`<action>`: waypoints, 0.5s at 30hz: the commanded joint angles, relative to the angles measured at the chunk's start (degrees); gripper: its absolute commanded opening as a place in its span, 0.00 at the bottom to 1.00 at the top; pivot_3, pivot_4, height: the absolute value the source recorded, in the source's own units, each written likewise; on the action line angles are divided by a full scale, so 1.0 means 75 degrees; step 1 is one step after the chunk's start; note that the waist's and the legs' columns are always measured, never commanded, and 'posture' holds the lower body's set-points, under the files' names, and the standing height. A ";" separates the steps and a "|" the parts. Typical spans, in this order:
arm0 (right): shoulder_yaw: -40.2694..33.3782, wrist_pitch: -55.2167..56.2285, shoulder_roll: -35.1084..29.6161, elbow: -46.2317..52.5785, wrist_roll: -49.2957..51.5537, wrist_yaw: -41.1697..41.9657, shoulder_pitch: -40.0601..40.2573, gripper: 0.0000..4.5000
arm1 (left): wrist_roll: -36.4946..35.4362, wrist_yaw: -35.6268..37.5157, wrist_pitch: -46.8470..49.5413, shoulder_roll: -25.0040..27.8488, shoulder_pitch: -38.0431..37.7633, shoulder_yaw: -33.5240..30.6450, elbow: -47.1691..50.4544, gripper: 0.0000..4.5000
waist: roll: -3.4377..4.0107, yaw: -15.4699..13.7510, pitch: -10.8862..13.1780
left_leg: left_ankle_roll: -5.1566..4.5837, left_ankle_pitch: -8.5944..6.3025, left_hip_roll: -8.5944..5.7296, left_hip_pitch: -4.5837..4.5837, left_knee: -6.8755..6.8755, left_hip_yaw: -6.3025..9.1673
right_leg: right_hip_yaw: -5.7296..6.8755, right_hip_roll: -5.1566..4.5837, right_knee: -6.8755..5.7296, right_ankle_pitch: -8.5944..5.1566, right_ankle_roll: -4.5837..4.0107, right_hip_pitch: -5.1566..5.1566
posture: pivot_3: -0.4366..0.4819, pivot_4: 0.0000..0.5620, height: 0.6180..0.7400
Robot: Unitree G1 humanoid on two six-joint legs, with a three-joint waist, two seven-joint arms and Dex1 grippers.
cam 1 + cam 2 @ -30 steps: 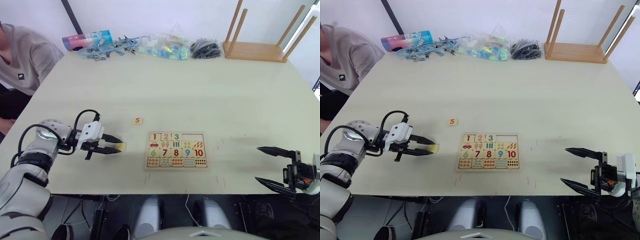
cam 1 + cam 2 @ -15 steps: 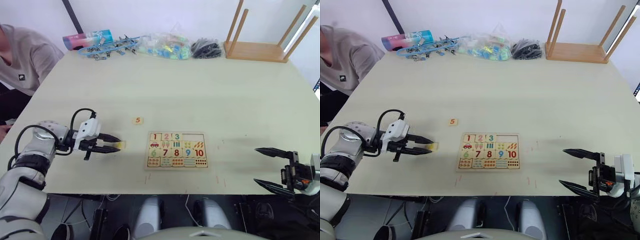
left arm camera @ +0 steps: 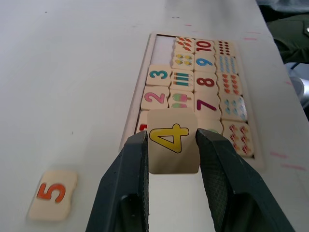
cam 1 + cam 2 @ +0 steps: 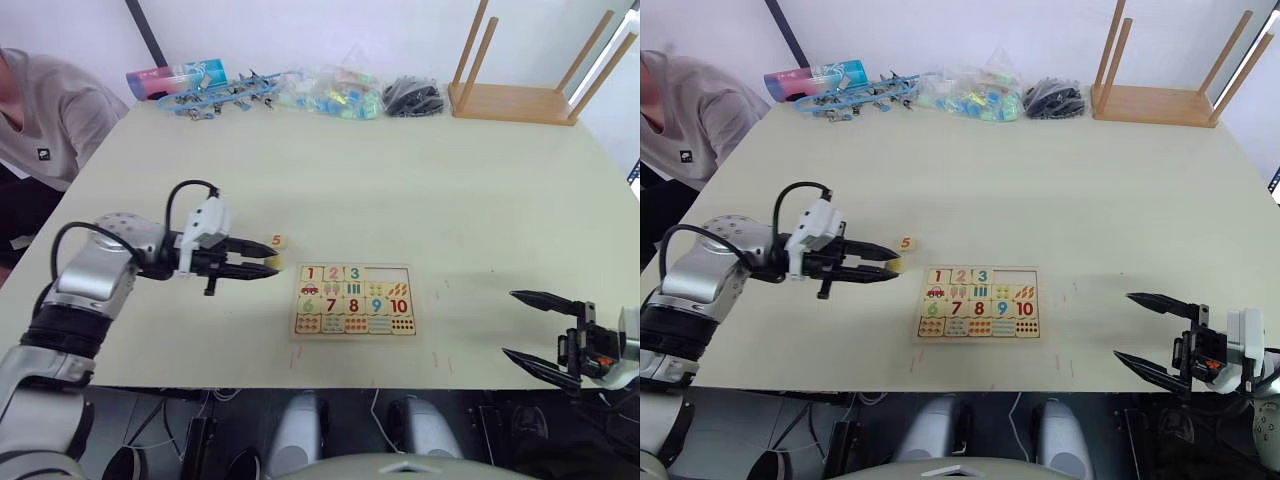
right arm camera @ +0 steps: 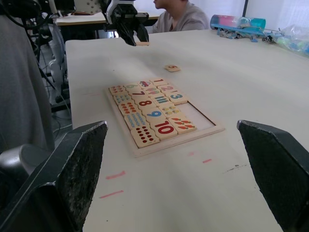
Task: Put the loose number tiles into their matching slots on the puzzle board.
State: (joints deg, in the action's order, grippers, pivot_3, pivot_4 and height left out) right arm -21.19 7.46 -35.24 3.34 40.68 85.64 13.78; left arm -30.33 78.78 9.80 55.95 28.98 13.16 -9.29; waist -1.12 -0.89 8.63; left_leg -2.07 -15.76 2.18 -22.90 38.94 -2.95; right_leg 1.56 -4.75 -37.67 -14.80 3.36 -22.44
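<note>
Left wrist view: tiles 1, 2 and 3 seated, two slots apparently bare.
Left fingers pinch tile 4 near puzzle board's 9 o'clock; tile 5 lies on counter at 10 o'clock; right fingers spread wide, empty.

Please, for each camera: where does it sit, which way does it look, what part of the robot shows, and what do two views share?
Left and right eye views: on the head, looking forward and down at the table; both arms show.
Left wrist view: on the left wrist, looking along the left gripper holding the 4 tile.
Right wrist view: on the right wrist, between the right gripper's fingers.
Shared: the puzzle board and the 5 tile.
</note>
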 commanded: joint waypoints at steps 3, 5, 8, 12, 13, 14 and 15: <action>-0.0310 0.0154 0.0076 0.0579 0.0115 -0.0326 0.0314 1.00 | 0.0610 -0.1223 0.1351 -0.0531 0.0246 0.0074 0.1740 0.22 | 0.0000 0.0005 0.0000 | 0.0001 0.0000 -0.0001 0.0000 0.0000 0.0000 | -0.0002 0.0002 0.0000 0.0000 0.0000 0.0000 | 0.48 0.27 0.98; -0.0340 0.0181 0.0130 0.0741 0.0113 -0.0470 0.0446 1.00 | 0.0879 -0.1440 0.1811 -0.0829 0.0452 0.0338 0.2047 0.22 | 0.0000 -0.0001 0.0000 | 0.0001 0.0001 -0.0001 0.0001 0.0000 0.0000 | -0.0004 0.0004 0.0000 0.0000 0.0000 0.0000 | 0.48 0.27 0.98; -0.0379 0.0228 0.0202 0.0870 0.0078 -0.0620 0.0633 1.00 | 0.1222 -0.1669 0.2362 -0.1237 0.0699 0.0627 0.2362 0.22 | 0.0000 -0.0008 0.0000 | 0.0002 0.0001 -0.0004 0.0000 0.0004 0.0001 | -0.0005 0.0005 0.0001 0.0000 0.0000 0.0003 | 0.48 0.27 0.98; -0.0369 0.0306 0.0283 0.0971 0.0021 -0.0758 0.0778 1.00 | 0.1725 -0.1780 0.2498 -0.1769 0.0970 0.1012 0.2339 0.22 | 0.0000 0.0004 0.0000 | 0.0002 0.0001 -0.0004 0.0001 0.0005 0.0002 | -0.0008 0.0007 0.0001 0.0000 0.0000 0.0002 | 0.48 0.27 0.98; -0.0363 0.0326 0.0294 0.0992 0.0022 -0.0790 0.0799 1.00 | 0.1867 -0.1818 0.2515 -0.1887 0.1040 0.1108 0.2291 0.22 | 0.0000 0.0006 0.0000 | 0.0002 0.0001 -0.0004 0.0001 0.0005 0.0003 | -0.0008 0.0009 0.0001 0.0000 0.0000 0.0002 | 0.48 0.27 0.98; -0.0353 0.0347 0.0308 0.1027 0.0021 -0.0829 0.0829 1.00 | 0.2026 -0.1867 0.2501 -0.2040 0.1136 0.1215 0.2182 0.22 | 0.0000 0.0005 0.0000 | 0.0002 0.0001 -0.0004 0.0002 0.0005 0.0003 | -0.0008 0.0010 0.0001 0.0000 0.0000 0.0002 | 0.48 0.27 0.98; -0.0350 0.0364 0.0319 0.1057 0.0022 -0.0866 0.0854 1.00 | 0.2117 -0.1877 0.2543 -0.2171 0.1210 0.1277 0.2098 0.22 | -0.0001 0.0008 0.0000 | 0.0002 0.0001 -0.0004 0.0002 0.0005 0.0004 | -0.0008 0.0011 0.0001 0.0000 0.0000 0.0002 | 0.48 0.27 0.98</action>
State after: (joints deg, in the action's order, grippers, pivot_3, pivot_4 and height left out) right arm -22.53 9.18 -32.77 9.22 40.45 79.57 19.87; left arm -15.78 65.01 28.64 40.13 36.63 22.47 6.26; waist -1.12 -0.83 8.63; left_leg -2.06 -15.75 2.15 -22.89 38.99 -2.92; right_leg 1.49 -4.67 -37.66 -14.80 3.36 -22.42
